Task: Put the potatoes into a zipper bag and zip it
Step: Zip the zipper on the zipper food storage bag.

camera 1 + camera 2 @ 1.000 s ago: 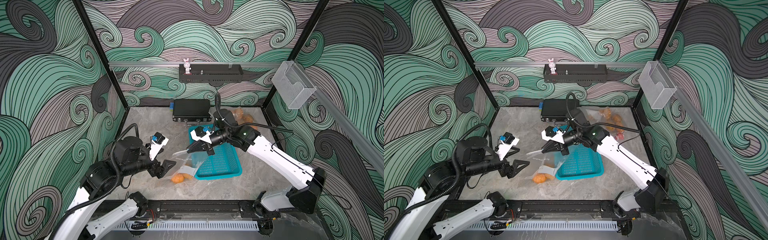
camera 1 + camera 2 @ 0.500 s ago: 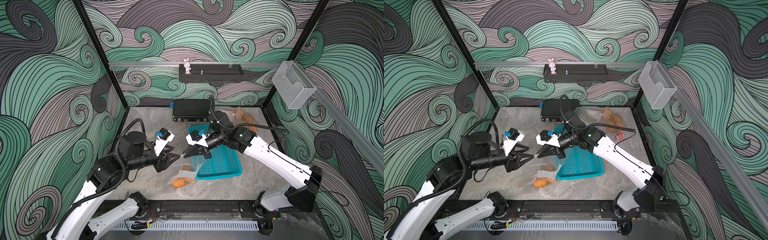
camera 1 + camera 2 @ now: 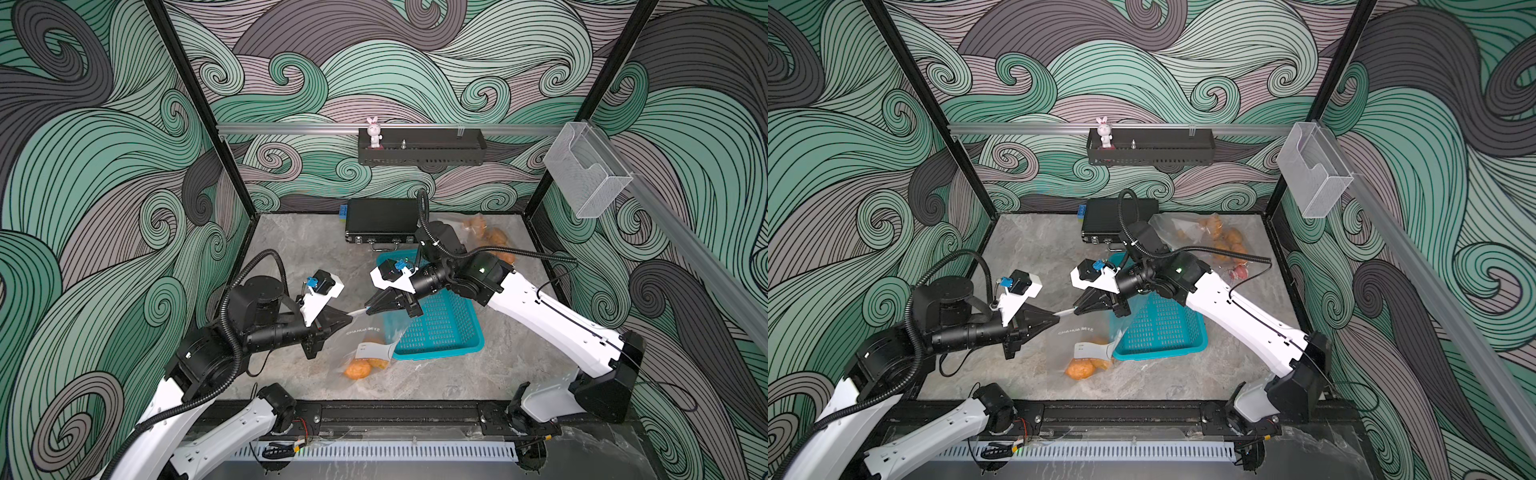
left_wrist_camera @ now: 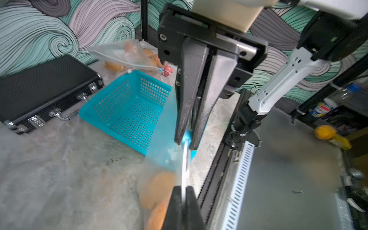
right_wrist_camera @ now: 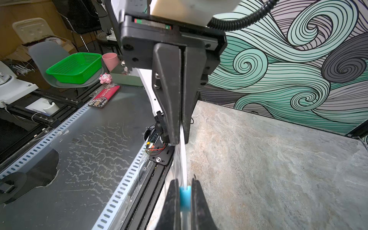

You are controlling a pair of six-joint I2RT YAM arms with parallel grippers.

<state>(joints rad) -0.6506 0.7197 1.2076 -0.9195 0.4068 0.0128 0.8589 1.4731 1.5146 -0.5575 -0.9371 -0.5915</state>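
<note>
**A:** Pinching the strip (image 4: 184,163) near both ends, you have the bag (image 3: 370,338) strung between the arms. Your left gripper (image 3: 350,319) is clamped flat on the white strip. Your right gripper (image 3: 368,310) is closed on the blue slider (image 5: 185,196).

**B:** That suits zipping, I'd say: with one end anchored the strip is taut, so you can likely run the slider along it. The potatoes (image 3: 359,369) sit low in the bag, whose bottom seems to hang above the worktop (image 3: 299,257) by the basket (image 3: 440,350).

**A:** You can't count them, though. A label and the film cover most of them, and the left wrist view blurs them.

**B:** Nor can you tell how much of the mouth is sealed, because the gripper tips nearly meet over it. A second bag (image 3: 1221,241) lies at the back, partly behind your right arm.
</note>
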